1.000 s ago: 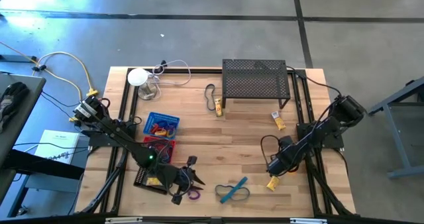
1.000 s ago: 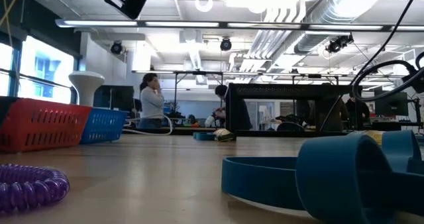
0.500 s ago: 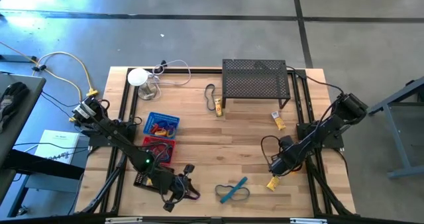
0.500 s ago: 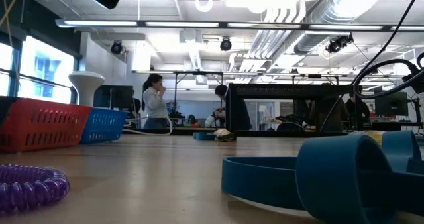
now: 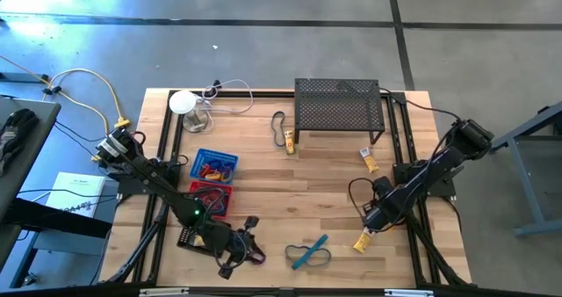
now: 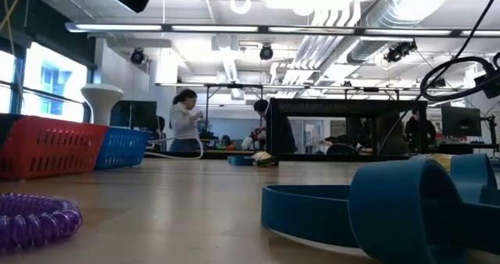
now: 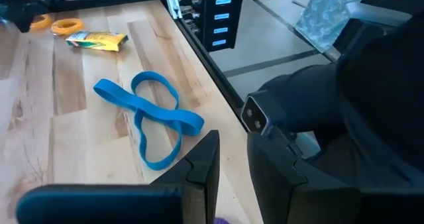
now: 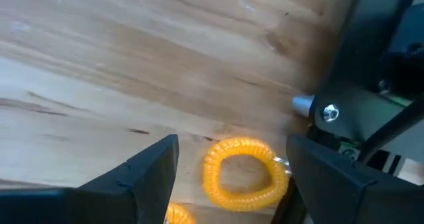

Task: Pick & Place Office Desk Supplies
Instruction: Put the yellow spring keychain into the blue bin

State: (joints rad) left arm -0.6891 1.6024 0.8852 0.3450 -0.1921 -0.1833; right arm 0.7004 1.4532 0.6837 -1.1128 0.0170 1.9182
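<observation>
From the high view, the left hand was down near the front edge of the tabletop, right over a purple ring; couldn't tell from up there whether it had actually grabbed it. Just beside it lay the blue elastic loops. Behind that arm sat a blue basket and a red basket with small bits in them. The right hand hung over the right side, close to a yellow tube. Further back were the black mesh shelf, a black loop with a yellow tube next to it, another tube near the shelf's leg, and the white round device in the back-left corner.

Low view: the purple ring rested flat on the wood, the blue loops big in the foreground, both baskets off to the left, and a person standing way back in the room.

Left wrist view: the left hand's fingers were nearly together with only a narrow slot between them, nothing visibly pinched. The blue loops lay ahead on the tabletop, with a yellow tube and an orange ring beyond.

Right wrist view: the right hand was spread wide and unclenched, with an orange ring lying on the wood between its fingers, untouched.
</observation>
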